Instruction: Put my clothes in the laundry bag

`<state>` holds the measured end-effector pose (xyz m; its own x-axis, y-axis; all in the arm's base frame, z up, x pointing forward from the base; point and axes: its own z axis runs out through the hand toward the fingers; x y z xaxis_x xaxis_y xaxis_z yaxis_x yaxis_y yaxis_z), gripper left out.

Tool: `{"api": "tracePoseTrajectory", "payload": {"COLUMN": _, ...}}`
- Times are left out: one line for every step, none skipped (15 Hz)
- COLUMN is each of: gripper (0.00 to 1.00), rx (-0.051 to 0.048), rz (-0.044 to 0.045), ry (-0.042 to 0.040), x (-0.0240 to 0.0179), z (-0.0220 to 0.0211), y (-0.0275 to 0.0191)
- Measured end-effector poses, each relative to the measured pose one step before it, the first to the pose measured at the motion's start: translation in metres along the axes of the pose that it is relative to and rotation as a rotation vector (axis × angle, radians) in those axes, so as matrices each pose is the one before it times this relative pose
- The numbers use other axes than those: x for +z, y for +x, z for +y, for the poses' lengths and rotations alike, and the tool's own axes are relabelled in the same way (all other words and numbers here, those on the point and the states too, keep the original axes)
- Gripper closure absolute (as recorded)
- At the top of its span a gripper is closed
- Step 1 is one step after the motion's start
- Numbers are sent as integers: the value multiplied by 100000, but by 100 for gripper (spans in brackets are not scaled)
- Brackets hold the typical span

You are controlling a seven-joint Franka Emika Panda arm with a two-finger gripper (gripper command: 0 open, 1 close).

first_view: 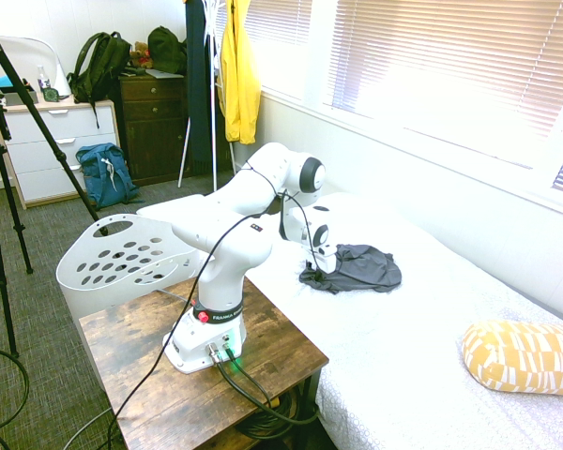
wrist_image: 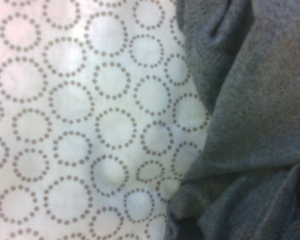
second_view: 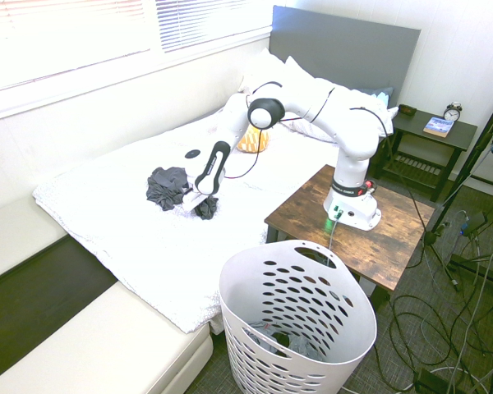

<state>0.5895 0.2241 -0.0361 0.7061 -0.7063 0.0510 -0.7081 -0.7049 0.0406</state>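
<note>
While my gripper [second_view: 199, 199] is pointing straight down at the bed [first_view: 422, 366], it is sitting on the near edge of the garment [first_view: 361, 267], a crumpled dark grey heap lying on the white bedspread, roughly midway along the mattress. I cannot tell from either outside camera how far apart the fingers are standing, nor whether they are pinching any cloth; dark fabric is bunching right around the fingertips and hiding them. Through the wrist camera I am seeing grey folds [wrist_image: 250, 125] filling one side and the bedspread's dotted-ring print filling the other.

I am seeing the basket [second_view: 300, 316] standing on the carpet just beside the wooden table's corner, well apart from the garment, with its oval-holed wall leaning slightly. Something is lying in its bottom, but I cannot make out what. A yellow pillow [first_view: 525, 354] is resting further along the bed, clear of the grey heap. A yellow jacket [first_view: 238, 80] is hanging near the window, away from the arm.
</note>
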Motion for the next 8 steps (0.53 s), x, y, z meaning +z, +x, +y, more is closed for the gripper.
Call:
{"api": "tracePoseTrajectory", "payload": {"gripper": 100, "rx": 144, "rz": -55, "ry": 132, "x": 3, "z": 227, "y": -44}}
{"api": "tracePoseTrajectory", "payload": {"gripper": 100, "rx": 130, "rz": 120, "ry": 231, "x": -28, "z": 331, "y": 5}}
{"api": "tracePoseTrajectory", "payload": {"gripper": 100, "rx": 152, "rz": 86, "ry": 450, "x": -226, "z": 281, "y": 2}}
{"api": "tracePoseTrajectory", "payload": {"gripper": 100, "rx": 159, "rz": -65, "ry": 501, "x": -395, "z": 270, "y": 36}}
{"api": "tracePoseTrajectory", "payload": {"gripper": 100, "rx": 106, "rz": -244, "ry": 321, "x": -639, "z": 275, "y": 143}}
{"api": "tracePoseTrajectory", "payload": {"gripper": 100, "rx": -71, "rz": -43, "ry": 544, "x": -998, "z": 269, "y": 249}}
{"api": "tracePoseTrajectory", "payload": {"gripper": 100, "rx": 90, "rz": 204, "ry": 1075, "x": -1631, "z": 110, "y": 313}}
{"api": "tracePoseTrajectory", "payload": {"gripper": 100, "rx": -218, "rz": 516, "ry": 1777, "x": -2239, "z": -103, "y": 249}}
